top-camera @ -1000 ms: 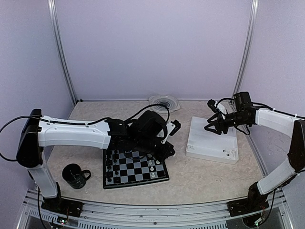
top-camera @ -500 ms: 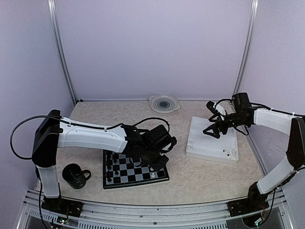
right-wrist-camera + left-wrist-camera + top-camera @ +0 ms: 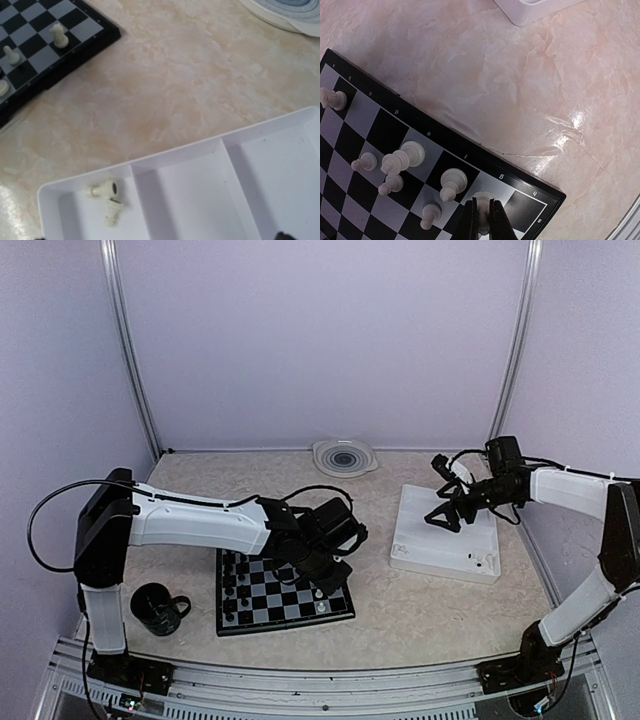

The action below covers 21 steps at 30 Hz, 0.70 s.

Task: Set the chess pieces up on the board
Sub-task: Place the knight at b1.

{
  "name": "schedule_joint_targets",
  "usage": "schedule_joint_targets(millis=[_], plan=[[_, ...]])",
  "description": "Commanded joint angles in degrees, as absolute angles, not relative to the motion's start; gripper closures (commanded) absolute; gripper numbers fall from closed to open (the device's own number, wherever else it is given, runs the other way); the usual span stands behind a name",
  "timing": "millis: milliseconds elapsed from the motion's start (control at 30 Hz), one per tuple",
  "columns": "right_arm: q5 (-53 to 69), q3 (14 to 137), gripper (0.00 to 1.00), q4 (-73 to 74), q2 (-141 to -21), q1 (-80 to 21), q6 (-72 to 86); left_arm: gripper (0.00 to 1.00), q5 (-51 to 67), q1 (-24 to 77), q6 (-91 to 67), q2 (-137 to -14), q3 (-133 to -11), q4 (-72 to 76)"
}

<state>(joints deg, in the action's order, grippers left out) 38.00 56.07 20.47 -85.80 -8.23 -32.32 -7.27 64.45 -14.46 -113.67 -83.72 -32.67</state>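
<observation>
The board (image 3: 285,612) lies in front of my left arm, with black chess pieces (image 3: 232,590) along its left side and several white chess pieces (image 3: 412,152) at its right. My left gripper (image 3: 482,220) is shut on one white piece (image 3: 483,200), held upright over a light square in the edge row beside the board's (image 3: 535,202) corner. Whether its base touches the square I cannot tell. My right gripper (image 3: 440,493) hangs open over the white tray (image 3: 445,545). Two white pieces (image 3: 102,190) lie on their sides in the tray's (image 3: 175,152) end compartment.
A black mug (image 3: 158,608) stands left of the board. A round white dish (image 3: 345,456) sits at the back of the table, its rim also visible in the right wrist view (image 3: 285,12). Marbled tabletop separates board and tray.
My left arm has swung toward the board's right edge and come down with the white piece. My right gripper has opened wide over the tray.
</observation>
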Motion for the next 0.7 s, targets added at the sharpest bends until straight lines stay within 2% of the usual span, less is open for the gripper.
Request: schedule_joint_targets(millis=[0, 667], plan=[[38.92, 56.26, 0.01, 21.37, -86.9, -8.44, -32.82, 0.96, -5.6, 64.73, -13.71, -114.86, -84.92, -33.57], [39.42, 56.51, 0.01, 21.91, -87.45, -8.44, -32.96, 0.93, -5.2, 64.78, -13.62, -116.98, -86.05, -34.89]])
